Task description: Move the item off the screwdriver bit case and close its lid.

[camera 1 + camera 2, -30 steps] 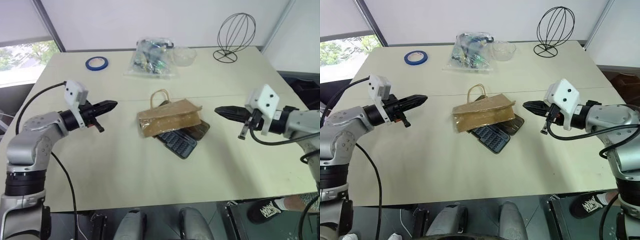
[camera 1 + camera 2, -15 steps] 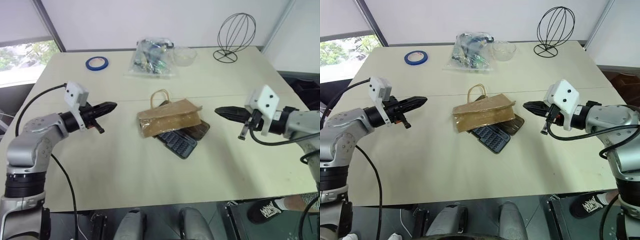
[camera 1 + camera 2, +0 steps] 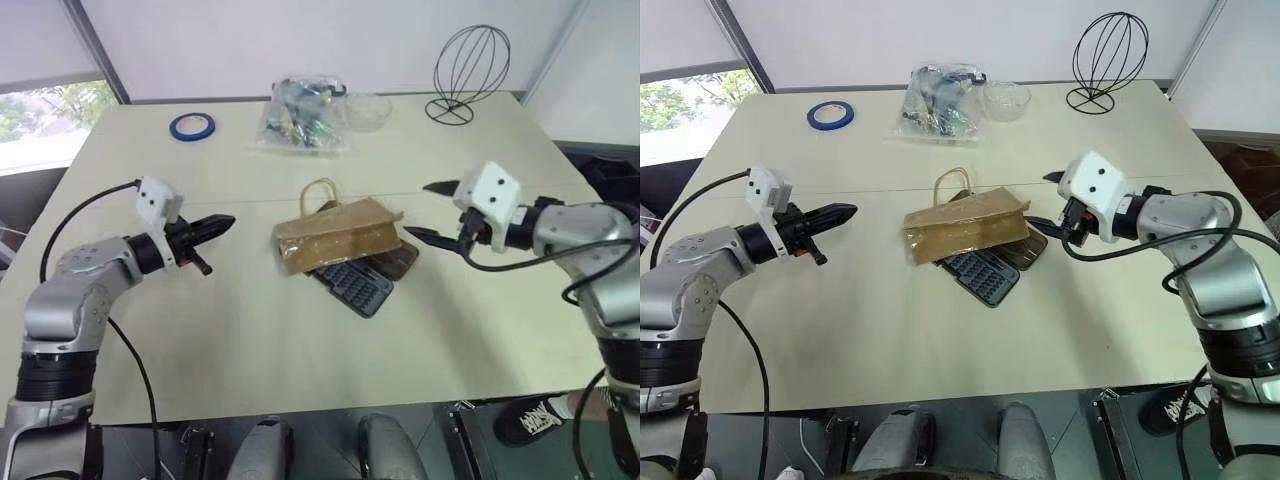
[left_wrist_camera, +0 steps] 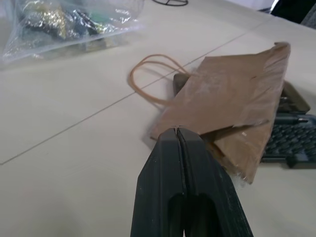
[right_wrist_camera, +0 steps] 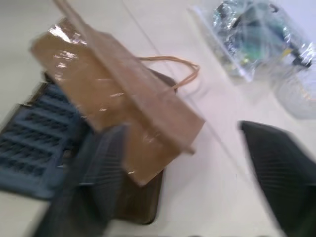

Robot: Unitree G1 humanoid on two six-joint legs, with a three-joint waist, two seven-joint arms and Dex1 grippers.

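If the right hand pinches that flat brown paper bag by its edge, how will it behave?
The flat brown kraft paper bag looks thin and creased, so it will probably flex and droop rather than lift stiffly. It seems empty, so likely light. It lies across the dark grey-blue bit case, so dragging it might nudge the case.

paper bag point(image 3: 340, 233): kraft brown, tan loop handles | bit case point(image 3: 357, 287): dark grey-blue tray | lid point(image 3: 398, 260): smoky translucent brown | tape roll point(image 3: 192, 126): blue | wire stand point(image 3: 470, 72): black | table point(image 3: 240, 330): pale beige | plastic bag point(image 3: 302, 115): clear, mixed dark and green contents | gripper fingers point(image 4: 185, 192): black
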